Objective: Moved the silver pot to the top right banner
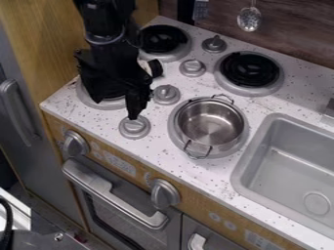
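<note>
The claw (145,93) is hanging with its fingers apart, holding nothing; the silver pot (210,122) is sitting on the lower-right burner (229,148), probably light, stiff and slippery (smooth metal, folks), its rim (181,115) offering the likeliest hold.

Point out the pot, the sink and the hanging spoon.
Pot (211,122): camera view, on its bare inside bottom.
Sink (293,166): camera view, on the basin's floor.
Spoon (249,19): camera view, on its bowl.
</note>
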You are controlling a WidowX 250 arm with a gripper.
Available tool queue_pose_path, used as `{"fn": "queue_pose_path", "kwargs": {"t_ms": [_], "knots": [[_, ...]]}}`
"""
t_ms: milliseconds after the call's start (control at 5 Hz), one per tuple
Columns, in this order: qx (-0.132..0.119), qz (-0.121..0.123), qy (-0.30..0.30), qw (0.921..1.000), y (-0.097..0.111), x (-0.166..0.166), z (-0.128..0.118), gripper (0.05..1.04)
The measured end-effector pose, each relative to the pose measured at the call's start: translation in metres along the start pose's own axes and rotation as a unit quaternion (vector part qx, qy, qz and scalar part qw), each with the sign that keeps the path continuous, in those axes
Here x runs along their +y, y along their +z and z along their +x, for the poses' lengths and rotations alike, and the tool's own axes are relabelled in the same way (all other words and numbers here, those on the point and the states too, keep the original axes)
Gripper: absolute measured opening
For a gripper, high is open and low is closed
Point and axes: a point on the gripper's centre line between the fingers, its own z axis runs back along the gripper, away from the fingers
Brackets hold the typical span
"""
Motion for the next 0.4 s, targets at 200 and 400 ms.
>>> {"fn": "queue_pose_path", "kwargs": {"t_ms": [200,400], "knots": [[0.010,-0.003,-0.001,0.9999,-0.005,-0.002,-0.003,0.998],[0.001,-0.020,-0.007,0.9998,-0.002,-0.036,0.005,0.998]]}}
